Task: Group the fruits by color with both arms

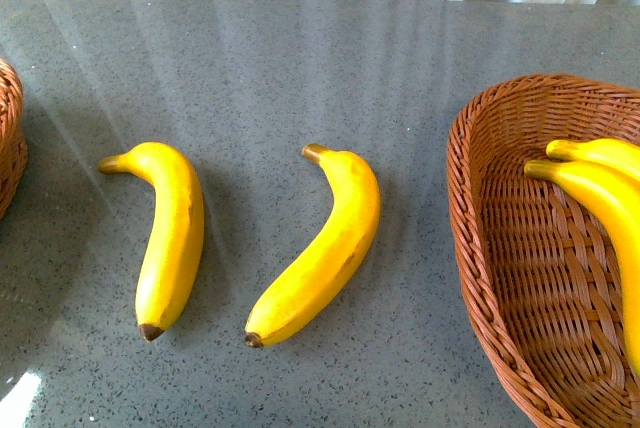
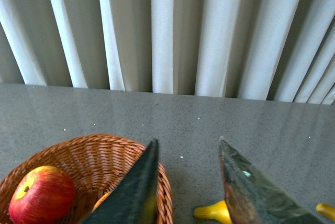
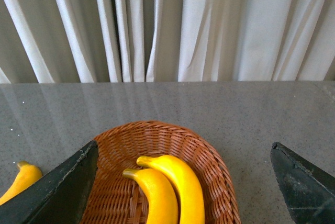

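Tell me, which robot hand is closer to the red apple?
Left. The left gripper hangs at the rim of the basket holding the apple. The right gripper hangs over the other basket, which holds two bananas; no apple shows there.

We find no text, label, brand, number or sign to read in any of the 3 views.
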Available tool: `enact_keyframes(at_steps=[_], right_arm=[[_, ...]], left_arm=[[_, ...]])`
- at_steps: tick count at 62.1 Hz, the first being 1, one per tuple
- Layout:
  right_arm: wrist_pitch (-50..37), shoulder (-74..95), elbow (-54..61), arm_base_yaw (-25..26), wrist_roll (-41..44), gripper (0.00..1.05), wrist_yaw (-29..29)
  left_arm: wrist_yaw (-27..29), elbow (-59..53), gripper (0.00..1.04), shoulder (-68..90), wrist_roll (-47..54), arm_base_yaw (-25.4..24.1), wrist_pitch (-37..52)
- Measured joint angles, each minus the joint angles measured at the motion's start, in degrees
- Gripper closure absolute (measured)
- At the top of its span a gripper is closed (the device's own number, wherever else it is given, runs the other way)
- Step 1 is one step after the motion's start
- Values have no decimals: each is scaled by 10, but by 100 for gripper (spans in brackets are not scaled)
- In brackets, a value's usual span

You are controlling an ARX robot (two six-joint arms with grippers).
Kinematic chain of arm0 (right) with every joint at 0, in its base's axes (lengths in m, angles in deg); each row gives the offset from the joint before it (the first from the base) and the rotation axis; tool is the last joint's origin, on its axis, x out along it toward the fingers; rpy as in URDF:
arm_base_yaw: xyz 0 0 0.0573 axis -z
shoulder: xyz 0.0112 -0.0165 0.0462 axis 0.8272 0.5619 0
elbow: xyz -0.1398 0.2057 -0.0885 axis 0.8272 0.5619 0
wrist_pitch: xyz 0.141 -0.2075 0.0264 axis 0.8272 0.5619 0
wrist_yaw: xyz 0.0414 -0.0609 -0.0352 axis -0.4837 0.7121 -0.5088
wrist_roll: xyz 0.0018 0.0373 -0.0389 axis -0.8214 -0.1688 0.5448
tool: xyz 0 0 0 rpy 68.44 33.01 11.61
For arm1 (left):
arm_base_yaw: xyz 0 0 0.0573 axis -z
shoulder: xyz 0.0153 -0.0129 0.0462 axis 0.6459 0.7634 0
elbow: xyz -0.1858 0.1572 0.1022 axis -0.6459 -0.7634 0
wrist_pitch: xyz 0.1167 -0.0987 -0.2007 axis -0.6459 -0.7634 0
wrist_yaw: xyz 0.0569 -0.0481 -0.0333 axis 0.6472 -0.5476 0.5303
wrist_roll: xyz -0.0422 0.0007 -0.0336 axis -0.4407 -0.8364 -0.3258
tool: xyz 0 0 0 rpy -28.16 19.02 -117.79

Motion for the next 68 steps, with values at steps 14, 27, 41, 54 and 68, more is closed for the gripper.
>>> enact_keyframes(at_steps=[14,27,41,54,68], right_arm=[[0,0,0,0,0,9,0],[0,0,0,0,0,9,0],[0,0,0,0,0,9,0],[0,0,0,0,0,9,0],[0,0,0,0,0,9,0]], left_arm=[[-4,-14,103,-127,5,-1,-108],[-4,-14,103,-217,6,-1,-190],[-4,-14,103,-282,6,-1,-252],[-4,-14,103,-339,6,-1,-308],[-4,-14,103,-383,6,-1,-351]])
